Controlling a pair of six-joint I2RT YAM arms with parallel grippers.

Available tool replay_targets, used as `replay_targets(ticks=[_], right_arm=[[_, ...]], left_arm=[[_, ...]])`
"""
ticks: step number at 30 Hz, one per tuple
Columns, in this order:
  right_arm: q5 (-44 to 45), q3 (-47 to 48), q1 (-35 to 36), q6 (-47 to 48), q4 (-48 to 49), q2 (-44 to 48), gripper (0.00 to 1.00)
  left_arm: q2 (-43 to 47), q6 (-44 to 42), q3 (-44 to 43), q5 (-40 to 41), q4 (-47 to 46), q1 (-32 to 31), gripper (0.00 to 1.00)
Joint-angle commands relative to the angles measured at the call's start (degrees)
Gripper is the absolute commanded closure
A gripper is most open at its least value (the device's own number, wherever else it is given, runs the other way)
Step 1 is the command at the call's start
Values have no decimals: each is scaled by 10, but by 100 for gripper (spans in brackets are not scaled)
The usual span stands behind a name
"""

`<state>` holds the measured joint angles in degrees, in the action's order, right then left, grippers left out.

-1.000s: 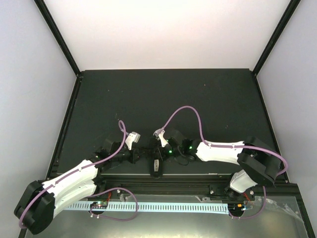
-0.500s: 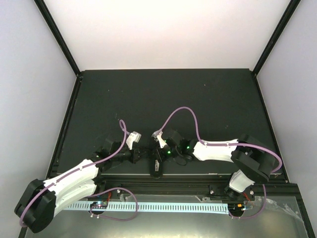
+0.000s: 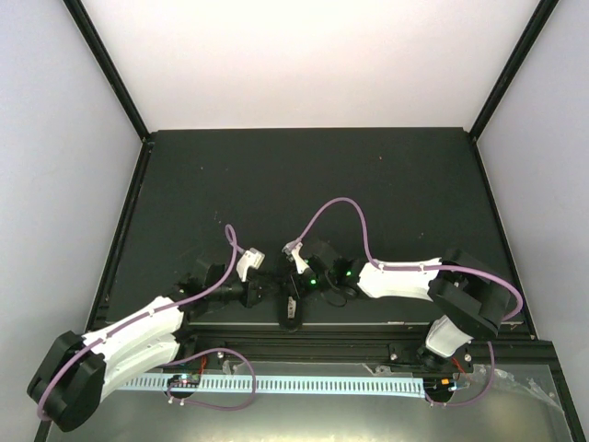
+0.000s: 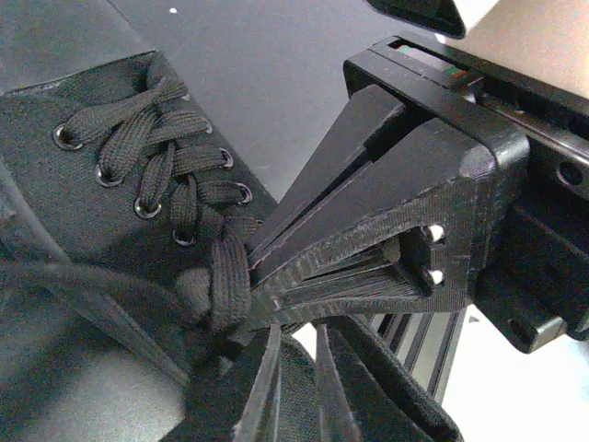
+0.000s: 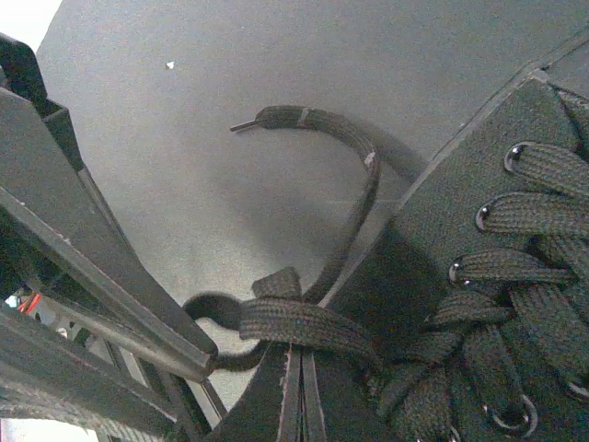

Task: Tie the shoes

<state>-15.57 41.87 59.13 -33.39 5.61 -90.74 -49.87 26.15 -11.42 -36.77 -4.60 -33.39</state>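
Two grippers crowd over one small black shoe (image 3: 291, 311), which lies on the dark desk (image 3: 304, 184) close to its near edge, between the arm bases, lengthwise toward the robot. Right gripper (image 5: 294, 359) has its jaws pressed together, and a flat strand (image 5: 304, 327) of the laces (image 4: 175, 170) lies across its tips, pinched there as far as the close view lets me judge. Held like that, the strand sits up off the tongue so a crossing or loop can be formed around it. Left gripper (image 4: 296, 359) comes in from the other side, its tips almost touching the right one's. Its jaws are a crack apart, with pale background showing through the gap and no lace visibly between them. Meeting nose to nose above the top eyelets makes sense, since the knot has to sit where the lacing ends. One loose lace end (image 5: 299, 118) curls away over the desk beside the shoe, free of both. Shoe sits directly under both sets of tips, lacing criss-crossed through its eyelets, no bow yet formed
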Motion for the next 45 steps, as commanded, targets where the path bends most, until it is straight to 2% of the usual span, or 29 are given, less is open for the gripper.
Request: replay_targets(ticks=[1,8,10,16,25,45], right_arm=[[29,-5,-2,-3,7,10,98],[28,-11,-2,-4,8,11,98],[28,-10,-2,-4,9,12,98],[28,-10,-2,-4,10,15,98],[26,-10,-2,-3,9,17,98],[22,1,-2,2,2,9,98]], left_arm=[[20,-13,-21,26,32,4,83],[79,3,-32,111,75,29,62],[79,9,-27,116,68,40,60],[13,6,-34,99,52,61,61],[-95,-46,-60,0,16,69,65],[-109,-42,-37,-49,-49,69,64]])
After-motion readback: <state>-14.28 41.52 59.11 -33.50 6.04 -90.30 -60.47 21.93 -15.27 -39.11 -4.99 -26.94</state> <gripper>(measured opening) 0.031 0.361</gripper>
